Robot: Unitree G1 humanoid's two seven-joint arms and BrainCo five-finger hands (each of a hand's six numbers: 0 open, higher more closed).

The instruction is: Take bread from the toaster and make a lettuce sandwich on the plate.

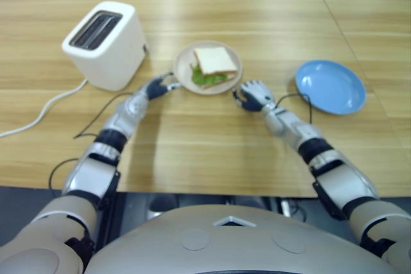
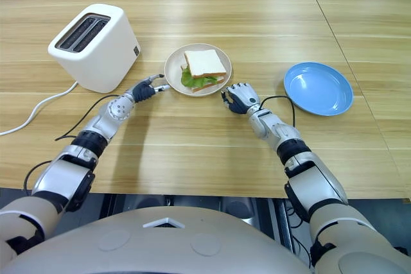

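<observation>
Left hand [image 2: 146, 89] at plate rim, fingers loosely open, empty. Right hand [image 2: 241, 97] just beside rim, fingers curled, empty. Sandwich [image 2: 204, 63] on tan plate [image 2: 171, 68], lettuce [image 2: 187, 80] between slices. Assembly looks done; next: pull hands clear without nudging plate. Count: one sandwich, two plates including blue plate [image 2: 318, 88], one toaster [image 2: 96, 46].

one toaster [image 2: 96, 46] at upper left; two plates, a beige plate [image 2: 172, 68] at centre, a blue plate [image 2: 318, 88] at right; one sandwich [image 2: 204, 63]; one power cord [image 2: 38, 110].
</observation>
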